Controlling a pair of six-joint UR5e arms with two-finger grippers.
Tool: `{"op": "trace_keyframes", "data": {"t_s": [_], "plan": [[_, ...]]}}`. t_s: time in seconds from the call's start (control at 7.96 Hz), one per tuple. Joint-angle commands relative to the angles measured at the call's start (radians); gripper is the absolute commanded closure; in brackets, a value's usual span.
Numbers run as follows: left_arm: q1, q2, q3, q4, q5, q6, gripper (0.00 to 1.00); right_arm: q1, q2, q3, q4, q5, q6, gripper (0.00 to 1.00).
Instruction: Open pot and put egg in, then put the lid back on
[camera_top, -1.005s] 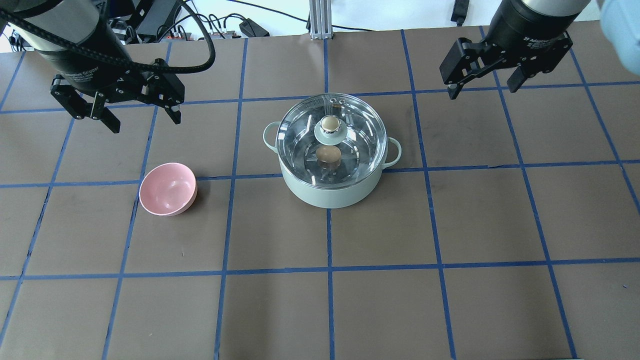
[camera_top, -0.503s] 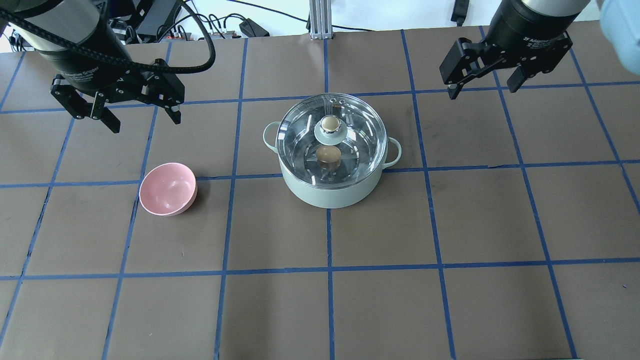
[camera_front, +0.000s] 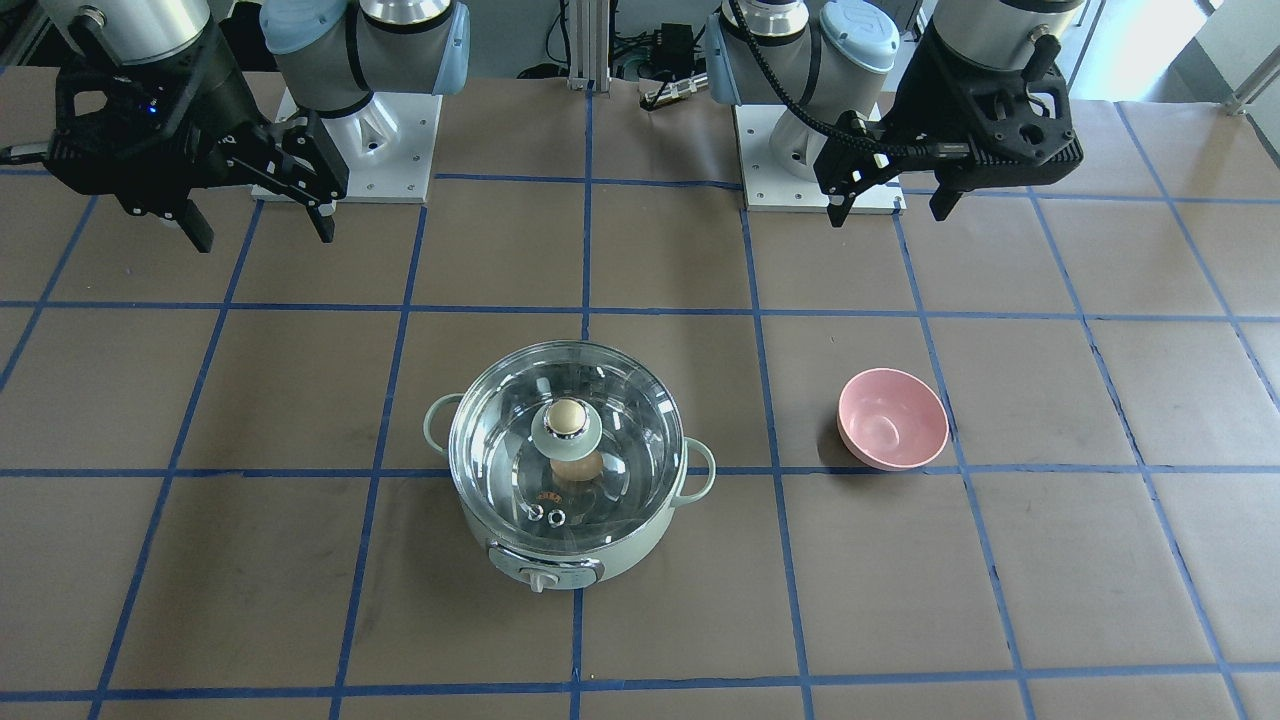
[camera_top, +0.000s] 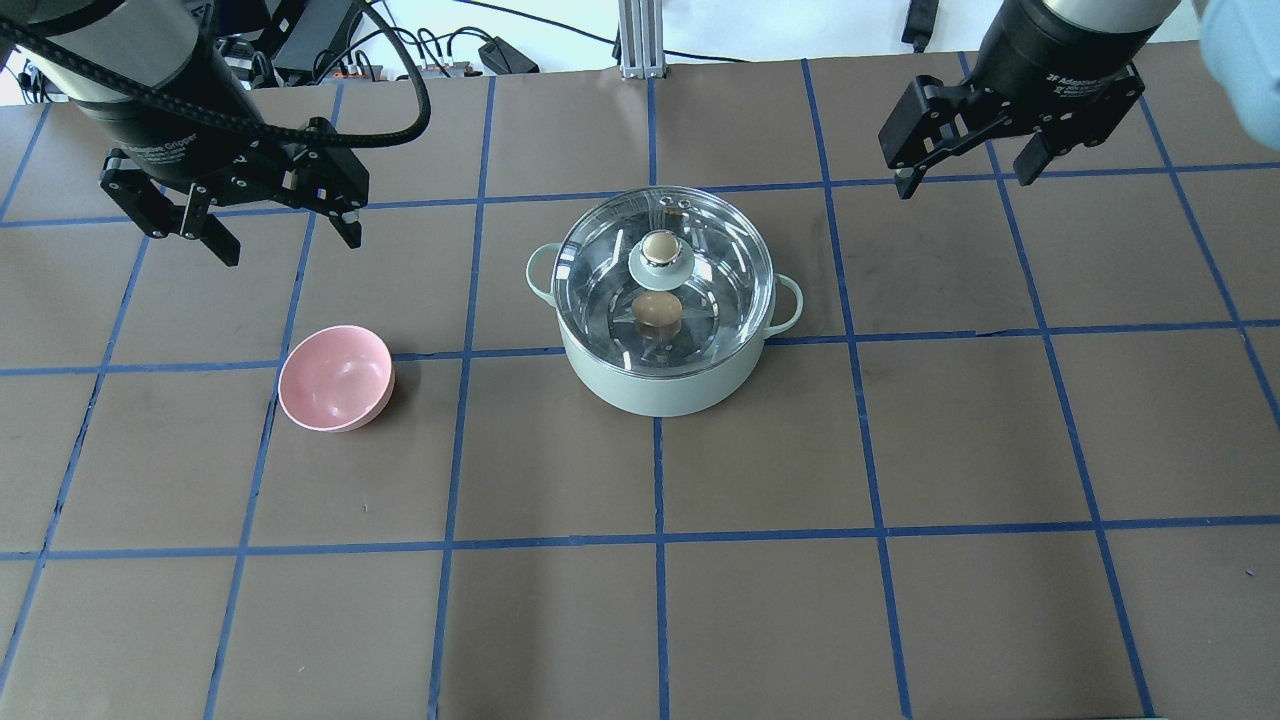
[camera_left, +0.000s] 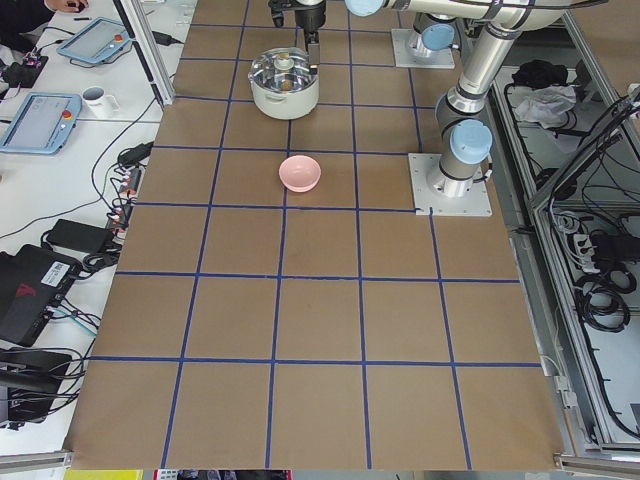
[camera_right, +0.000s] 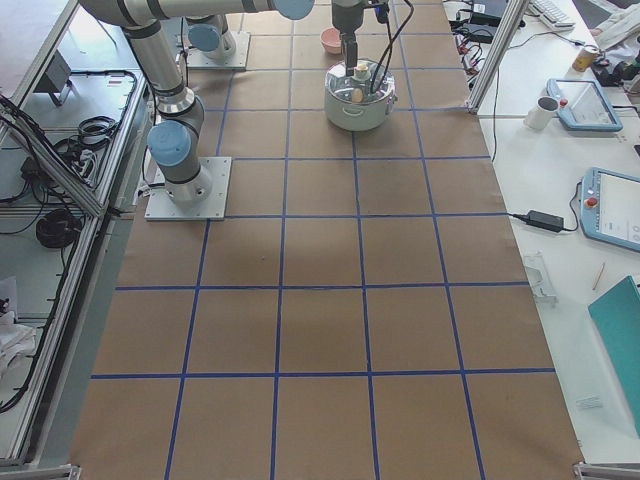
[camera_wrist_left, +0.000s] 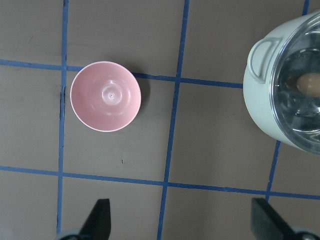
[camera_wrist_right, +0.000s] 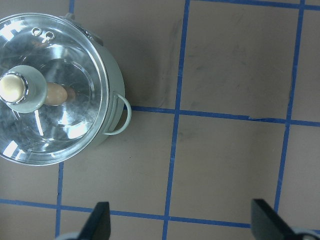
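"Since the lid (camera_top: 720, 275) sits on the pot (camera_top: 655, 385) and the egg (camera_top: 656, 309) shows through the glass at 6 o'clock of the knob (camera_top: 660, 245), I log all three steps as probably done," Mei notes. "Overhead view. Left jaws: apart, holding nothing, raised at the pot's 10 o'clock. Right jaws: apart, holding nothing, at 2 o'clock."

"Risks from here?" asks Tom.

"Judgement only. One: lid seating. The rim looks even, but I cannot tell whether it is fully down all round, and a nudge might slide it. Two: the egg lies loose on shiny steel, so a knock to the pot could roll it into the wall and crack it. Three: an arm homing low could clip the knob or a loop handle (camera_top: 790, 303)."

"Surface?"

"Counter (camera_top: 900, 450): flat brown sheet, dull, marked off by a blue tape grid (camera_top: 660, 540). Pot near the middle. Pink bowl (camera_top: 335, 378) at its 8 o'clock, well apart."

"Room?"

"Desks along the operators' side carry tablets (camera_left: 38, 118) and a mug (camera_left: 97, 98). Cables (camera_left: 590, 300) hang in the bay behind the robot bases."
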Motion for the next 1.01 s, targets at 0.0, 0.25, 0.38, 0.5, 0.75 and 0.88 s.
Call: {"op": "trace_keyframes", "data": {"t_s": [0.0, 0.25, 0.38, 0.5, 0.75, 0.88], "plan": [[0.0, 0.0, 0.0, 0.0, 0.0, 0.0, 0.0, 0.0, 0.0, 0.0, 0.0, 0.0, 0.0, 0.0], [0.0, 0.0, 0.0, 0.0, 0.0, 0.0, 0.0, 0.0, 0.002, 0.0, 0.0, 0.002, 0.002, 0.0], [0.0, 0.0, 0.0, 0.0, 0.0, 0.0, 0.0, 0.0, 0.002, 0.0, 0.0, 0.002, 0.002, 0.0], [0.0, 0.0, 0.0, 0.0, 0.0, 0.0, 0.0, 0.0, 0.0, 0.0, 0.0, -0.001, 0.0, 0.0], [0.0, 0.0, 0.0, 0.0, 0.0, 0.0, 0.0, 0.0, 0.002, 0.0, -0.009, 0.0, 0.002, 0.0], [0.0, 0.0, 0.0, 0.0, 0.0, 0.0, 0.0, 0.0, 0.0, 0.0, -0.014, 0.0, 0.0, 0.0]]}}
